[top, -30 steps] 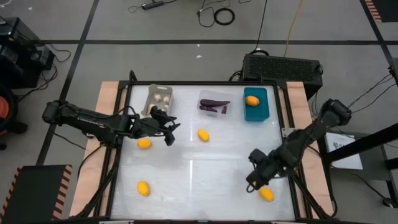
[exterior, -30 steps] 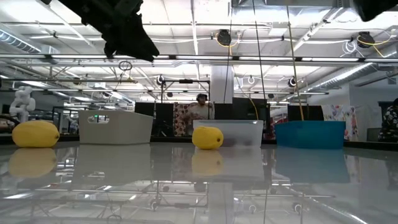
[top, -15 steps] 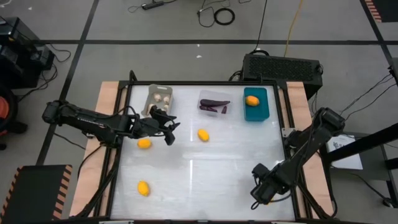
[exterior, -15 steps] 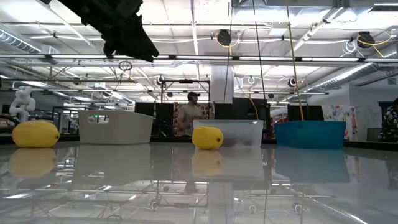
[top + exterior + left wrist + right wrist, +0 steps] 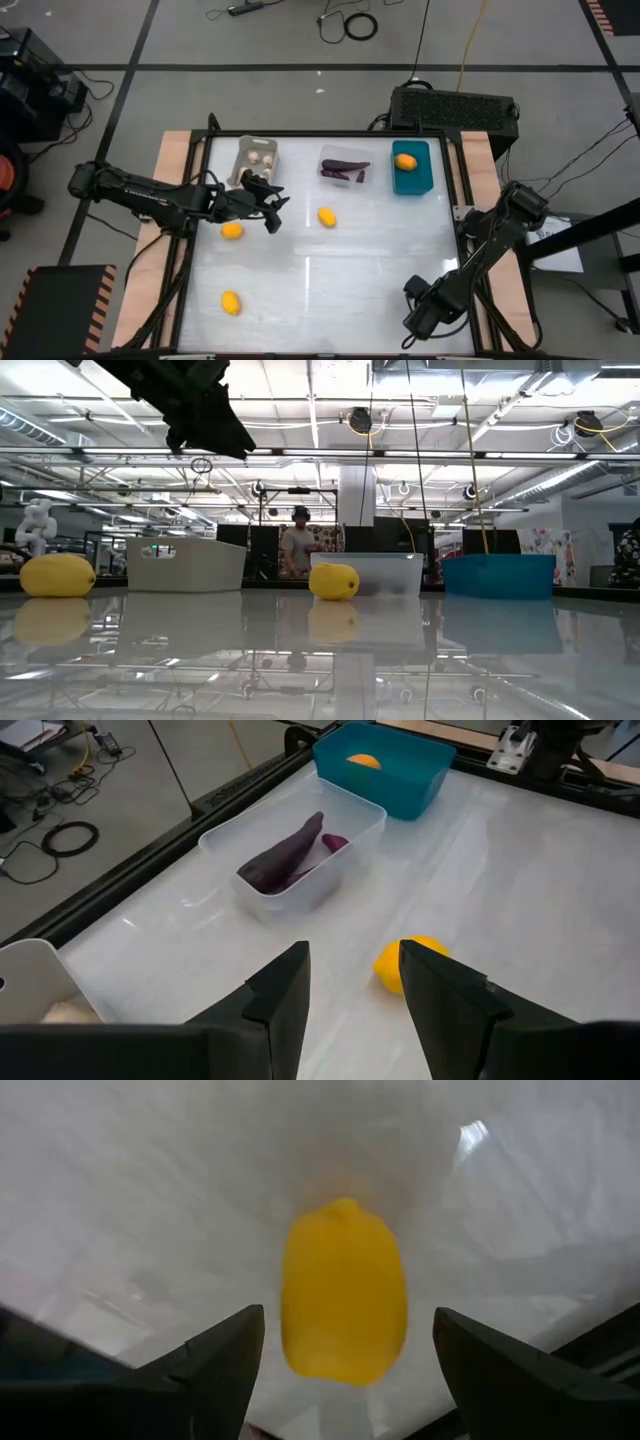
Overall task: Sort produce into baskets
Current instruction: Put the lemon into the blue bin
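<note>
Grey floor (image 5: 250, 90) crossed by dark tape lines, with loose cables (image 5: 350, 22) (one coiled) beyond the table. A black vented box (image 5: 455, 106) sits behind it. Level across: ceiling trusses (image 5: 400, 455), hanging lamps, and a person (image 5: 298, 545) standing far off.

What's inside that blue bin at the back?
One yellow fruit lies in the teal bin, near its far end. From table height the bin's wall hides the inside. The left wrist view shows only the fruit's top over the rim; the rest of the floor looks bare.

Three baskets (image 5: 343, 165) along table's far edge; fruit (image 5: 327, 217) before them (mid-table).
</note>
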### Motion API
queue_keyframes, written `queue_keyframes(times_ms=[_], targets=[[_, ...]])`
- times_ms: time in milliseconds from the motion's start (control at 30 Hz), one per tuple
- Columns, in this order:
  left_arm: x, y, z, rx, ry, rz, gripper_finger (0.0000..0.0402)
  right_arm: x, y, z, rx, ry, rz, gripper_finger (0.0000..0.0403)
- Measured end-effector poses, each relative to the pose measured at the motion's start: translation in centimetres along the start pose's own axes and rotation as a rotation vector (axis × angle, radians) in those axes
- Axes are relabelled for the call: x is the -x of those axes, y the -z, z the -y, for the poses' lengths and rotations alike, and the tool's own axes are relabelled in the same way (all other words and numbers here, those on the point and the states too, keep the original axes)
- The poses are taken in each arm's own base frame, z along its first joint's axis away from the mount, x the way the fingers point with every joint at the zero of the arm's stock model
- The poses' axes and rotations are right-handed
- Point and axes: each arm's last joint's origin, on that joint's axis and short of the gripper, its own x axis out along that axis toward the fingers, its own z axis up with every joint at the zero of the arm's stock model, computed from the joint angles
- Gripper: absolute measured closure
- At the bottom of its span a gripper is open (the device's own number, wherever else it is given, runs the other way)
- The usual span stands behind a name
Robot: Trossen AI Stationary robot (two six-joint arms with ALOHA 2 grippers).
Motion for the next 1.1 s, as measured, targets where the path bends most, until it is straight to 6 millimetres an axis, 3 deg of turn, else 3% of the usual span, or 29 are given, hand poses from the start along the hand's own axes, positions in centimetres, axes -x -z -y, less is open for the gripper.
queue_keyframes(times_ms=[333, 667, 833, 1100], targets=[[0.0, 0.0, 0.0, 0.003, 0.0, 0.0, 0.0238, -1.7, -0.8, -1.0, 0.073, 0.008, -0.008, 0.0127], [0.0, 0.0, 0.0, 0.003, 0.0, 0.0, 0.0238, -1.2, -1.7, -1.3, 0.113, -0.031, -0.061, 0.0237], [0.0, 0.0, 0.0, 0.005, 0.001, 0.003, 0.0238, 0.7, -3.5, -1.2, 0.208, -0.102, -0.009, 0.0271], [0.0, -0.3, 0.1, 0.021, 0.012, 0.028, 0.0238, 5.6, -8.9, 1.8, 0.293, -0.081, 0.272, 0.0257]])
